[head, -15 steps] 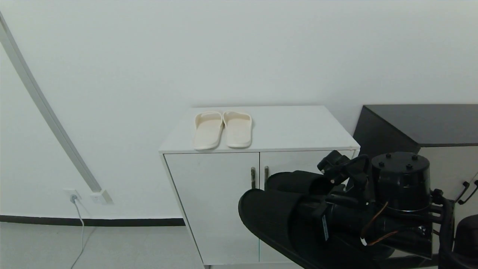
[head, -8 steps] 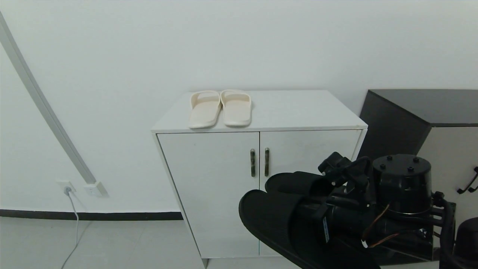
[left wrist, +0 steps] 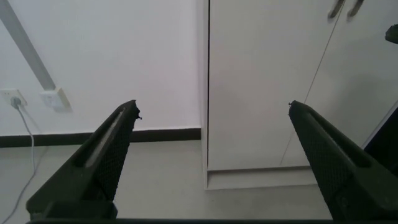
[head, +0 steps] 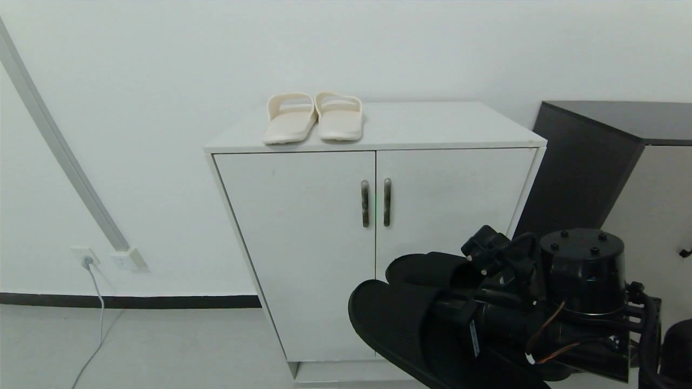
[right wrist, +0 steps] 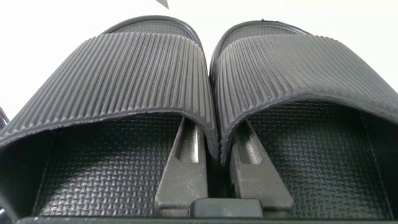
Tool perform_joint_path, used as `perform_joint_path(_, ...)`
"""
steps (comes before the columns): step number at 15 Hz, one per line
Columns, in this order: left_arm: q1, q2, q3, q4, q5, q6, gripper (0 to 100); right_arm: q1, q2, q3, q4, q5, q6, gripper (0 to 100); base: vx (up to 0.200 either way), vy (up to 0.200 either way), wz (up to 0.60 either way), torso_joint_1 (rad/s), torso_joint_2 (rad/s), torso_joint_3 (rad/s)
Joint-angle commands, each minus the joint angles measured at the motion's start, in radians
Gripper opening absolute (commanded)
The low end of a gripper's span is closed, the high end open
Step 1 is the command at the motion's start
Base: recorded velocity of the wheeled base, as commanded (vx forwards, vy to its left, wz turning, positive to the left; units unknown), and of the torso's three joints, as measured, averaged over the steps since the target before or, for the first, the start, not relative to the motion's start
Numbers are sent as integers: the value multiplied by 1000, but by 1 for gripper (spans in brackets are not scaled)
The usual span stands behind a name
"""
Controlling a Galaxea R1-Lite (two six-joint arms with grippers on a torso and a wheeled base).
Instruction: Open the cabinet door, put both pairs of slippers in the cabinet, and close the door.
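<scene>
The right tool (right wrist: 217, 167) has one finger inside each of the black slippers (head: 400, 319). It is clamped on their two touching inner walls, so the pair hangs side by side with toes pointing away from it toward the cabinet (head: 303, 254). Ahead of and above that tool both doors (head: 448, 216) are shut, and their two handles (head: 365, 203) stand just beside each other at the middle seam. Higher up, the cream slippers (head: 313, 116) sit on the surface (head: 443, 127), their front ends at its front edge.

The left tool (left wrist: 212, 109) is spread wide with nothing in it (bare floor (left wrist: 161, 180) lies below and ahead). The cabinet's left front edge stands ahead of it, seemingly well apart. A dark cabinet (head: 584, 173) stands close beside the white one, on the right tool's outer side.
</scene>
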Motion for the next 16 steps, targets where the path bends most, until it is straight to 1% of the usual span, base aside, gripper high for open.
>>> perform_joint_path(1, 0, 1, -2, 0, 3, -17, 100, 1, 4, 4, 0, 0, -1, 0, 0, 0, 0, -124, 461, 334)
perform_joint_path(2, 0, 6, -2, 0, 1, -16, 100, 1, 4, 6, -2, 0, -1, 0, 0, 0, 0, -105, 452, 334)
perform_joint_path(3, 0, 23, -3, -2, 1, -4, 100, 1, 1, 7, -2, 0, 0, 0, 0, 0, 0, -105, 456, 354)
perform_joint_path(4, 0, 33, -5, -3, 1, 19, 100, 1, -1, 7, -2, 0, -1, 0, 0, 0, 0, -90, 447, 364)
perform_joint_path(6, 0, 38, -8, -3, 0, 47, 100, 1, -3, 10, -2, 0, -1, 0, 0, 0, 0, -78, 437, 373)
perform_joint_path(7, -1, 52, -60, -5, -2, 38, 100, -1, -3, 13, -2, 0, -1, 0, 0, 0, 0, -46, 437, 388)
perform_joint_path(8, -4, 90, -150, 3, -2, -8, 100, -1, -3, 17, -2, 0, -1, 0, 0, 0, 0, -32, 432, 408)
perform_joint_path(9, -15, 170, -270, 12, -3, -90, 100, -1, -3, 15, -3, 0, 0, 0, 0, 0, 0, -32, 442, 413)
perform_joint_path(10, -20, 234, -321, 11, -23, -94, 100, -1, -3, 17, -5, 0, -1, 0, 0, 0, 0, -12, 349, 339)
perform_joint_path(12, -27, 340, -350, 0, -86, -97, 100, 1, -1, 27, -10, 3, -1, 0, 0, 0, 0, -2, 154, 154)
perform_joint_path(13, -29, 383, -357, 0, -134, -96, 100, -1, -1, 33, -17, 3, -3, 0, 0, 0, 0, 2, 76, 51)
perform_joint_path(15, -29, 448, -377, -9, -261, -96, 100, -1, 5, 44, -46, 2, -21, 0, 0, 0, 0, -1, 21, 25)
perform_joint_path(16, -29, 503, -394, -31, -321, -97, 100, -1, 5, 46, -54, 2, -23, 0, 0, 0, 0, 0, 0, 0)
